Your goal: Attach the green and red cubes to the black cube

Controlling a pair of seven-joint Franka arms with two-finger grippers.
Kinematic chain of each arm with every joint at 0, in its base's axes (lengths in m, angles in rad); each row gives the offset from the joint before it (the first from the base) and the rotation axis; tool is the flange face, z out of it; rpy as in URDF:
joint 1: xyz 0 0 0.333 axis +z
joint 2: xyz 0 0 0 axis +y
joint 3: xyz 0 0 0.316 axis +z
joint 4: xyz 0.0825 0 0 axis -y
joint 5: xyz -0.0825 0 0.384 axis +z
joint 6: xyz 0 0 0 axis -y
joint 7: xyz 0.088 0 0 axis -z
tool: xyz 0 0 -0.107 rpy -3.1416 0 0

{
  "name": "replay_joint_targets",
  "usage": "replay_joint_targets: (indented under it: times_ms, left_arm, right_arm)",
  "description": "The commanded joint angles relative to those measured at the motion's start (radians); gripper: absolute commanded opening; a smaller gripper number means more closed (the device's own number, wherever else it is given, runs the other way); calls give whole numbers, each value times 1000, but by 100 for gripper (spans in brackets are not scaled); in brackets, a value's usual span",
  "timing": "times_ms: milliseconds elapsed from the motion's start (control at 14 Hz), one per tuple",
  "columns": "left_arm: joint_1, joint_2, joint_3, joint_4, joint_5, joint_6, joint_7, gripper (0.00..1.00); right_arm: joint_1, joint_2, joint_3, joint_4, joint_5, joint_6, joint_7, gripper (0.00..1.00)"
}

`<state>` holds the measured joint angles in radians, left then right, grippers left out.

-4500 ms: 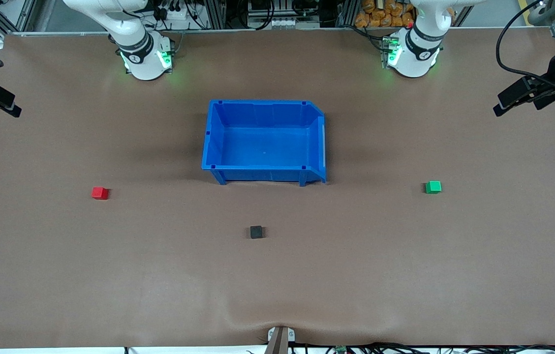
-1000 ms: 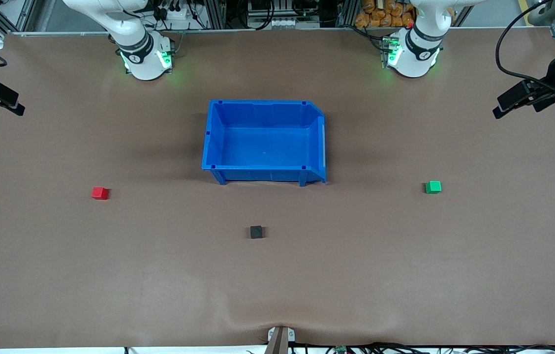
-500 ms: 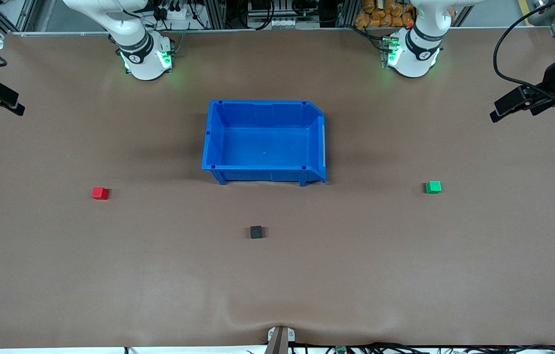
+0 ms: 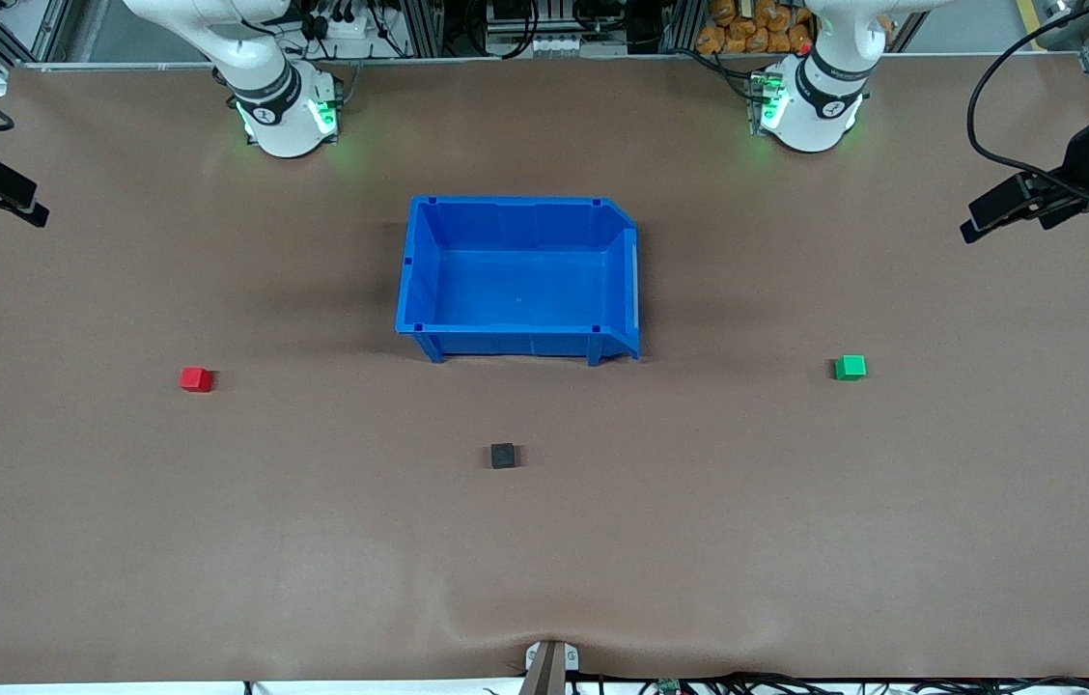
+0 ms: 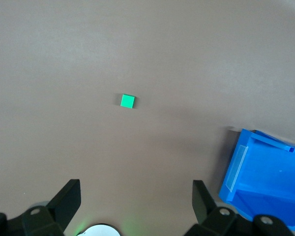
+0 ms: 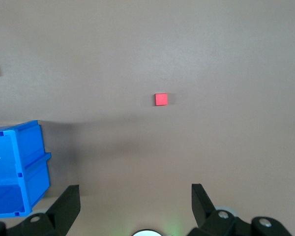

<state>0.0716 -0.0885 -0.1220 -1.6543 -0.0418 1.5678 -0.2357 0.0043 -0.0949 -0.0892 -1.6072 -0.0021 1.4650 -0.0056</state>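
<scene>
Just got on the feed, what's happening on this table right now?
Nothing is picked up yet. The left gripper hangs high with jaws open at its end of the table, looking down at the green cube; the right gripper does likewise above the red cube. The black cube sits alone, nearer the front camera than the empty blue bin. All three cubes lie apart on the table.

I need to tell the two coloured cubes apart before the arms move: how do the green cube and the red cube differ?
Colour: the green cube is bright green, the red cube bright red. Place: the green cube lies toward the left arm's end of the table, the red cube toward the right arm's end. Shared: the same size, both resting on the table apart from the black cube, neither gripped.
</scene>
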Motion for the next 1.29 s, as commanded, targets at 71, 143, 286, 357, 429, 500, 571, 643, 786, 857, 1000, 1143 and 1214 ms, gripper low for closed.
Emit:
replay_joint_targets:
  times_ms: [71,143,286,357,429,500,571,643,786,857,1000,1143,1214]
  left_arm:
    - [10,-2,-2,5,-20,6,6,100]
    - [10,-2,-2,5,-20,11,6,100]
    - [10,-2,-2,4,-21,23,6,100]
    - [8,-2,-2,1,-20,35,6,100]
    - [8,-2,-2,-1,-20,44,6,100]
    - [8,-2,-2,-1,-20,47,6,100]
    - [8,-2,-2,-1,-21,55,6,100]
    - [8,0,-2,-1,-20,58,6,100]
    - [5,4,-2,-1,-20,58,6,100]
    - [5,12,-4,1,-20,58,4,100]
    - [10,16,-2,5,-20,58,6,100]
    - [11,18,-2,5,-20,58,6,100]
    - [10,23,-2,7,-20,60,6,100]
  right_arm:
    - [8,-5,-3,3,-6,-12,7,100]
    - [8,-6,-3,3,-6,-12,7,100]
    - [8,-6,-3,3,-6,-18,7,100]
    - [8,-6,-3,3,-6,-20,9,100]
    - [8,-6,-3,3,-6,-20,9,100]
    - [8,-6,-3,3,-6,-20,9,100]
    - [8,-5,-3,3,-6,-20,9,100]
    - [8,-6,-3,3,-6,-20,9,100]
    - [8,-6,-3,3,-6,-20,9,100]
    - [8,-6,-3,3,-6,-20,9,100]
    - [8,-6,-3,3,-6,-20,9,100]
    - [8,-5,-3,3,-6,-18,7,100]
    - [11,-5,-1,4,-6,-14,7,100]
